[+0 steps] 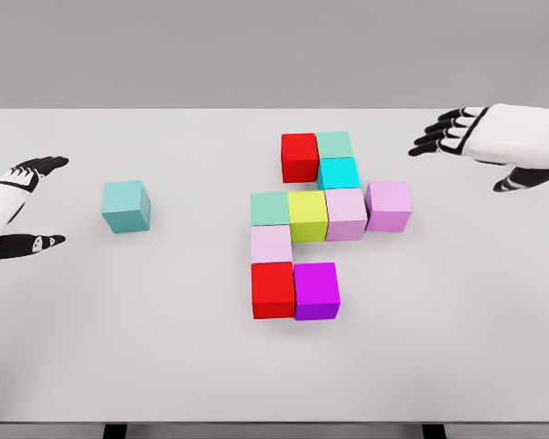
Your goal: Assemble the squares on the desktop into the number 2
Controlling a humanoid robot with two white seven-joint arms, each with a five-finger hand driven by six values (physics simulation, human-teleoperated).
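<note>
Left hand (23, 206) at table's left edge, fingers spread, holding nothing. Right hand (480, 137) hovering at upper right, fingers apart, empty. Stray teal cube (126, 206) sitting alone, well apart from the multicoloured cube cluster (297, 217). Loose lilac cube (389, 206) just beside the middle row. Risk judged: careless sweep past the lilac cube nudging set pieces, breaking the figure; clumsy pinch toppling the teal cube.

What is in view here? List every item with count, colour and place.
table: 1, white, fills the view.
lone cube: 1, teal, left, apart from the rest.
red cubes: 2, top and bottom of cluster.
green cubes: 2, mint, top, middle row left.
cyan cube: 1, under top green.
yellow cube: 1, middle row.
pink cubes: 3, middle row, right end, lower left.
purple cube: 1, bottom right.
left hand: open, left edge.
right hand: open, upper right.
</note>
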